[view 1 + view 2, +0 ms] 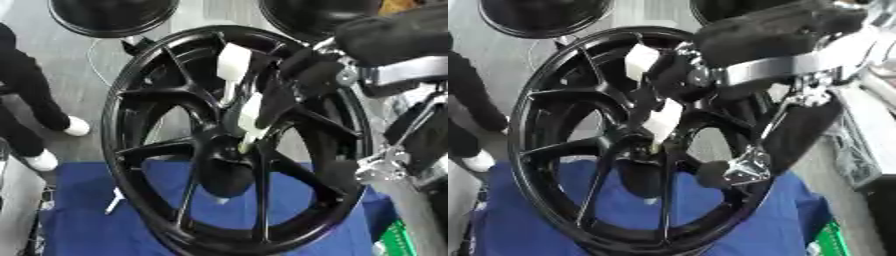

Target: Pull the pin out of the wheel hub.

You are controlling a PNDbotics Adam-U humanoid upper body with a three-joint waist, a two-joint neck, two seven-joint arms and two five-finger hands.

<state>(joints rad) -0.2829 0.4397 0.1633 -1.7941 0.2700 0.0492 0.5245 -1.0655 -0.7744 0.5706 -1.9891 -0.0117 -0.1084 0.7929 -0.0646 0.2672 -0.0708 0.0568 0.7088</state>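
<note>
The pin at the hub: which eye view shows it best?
Left eye view: the pale pin stands clear at the wheel hub, right hand beside it. In the right eye view the arm crowds it, hiding more.

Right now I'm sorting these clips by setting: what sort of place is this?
Probably a workshop or a wheel-assembly test area. A large black alloy wheel stands on a blue cloth, more black wheels lie on the grey floor behind, and the robot's right hand reaches to its hub.

Right hand at black wheel hub centre.
</note>
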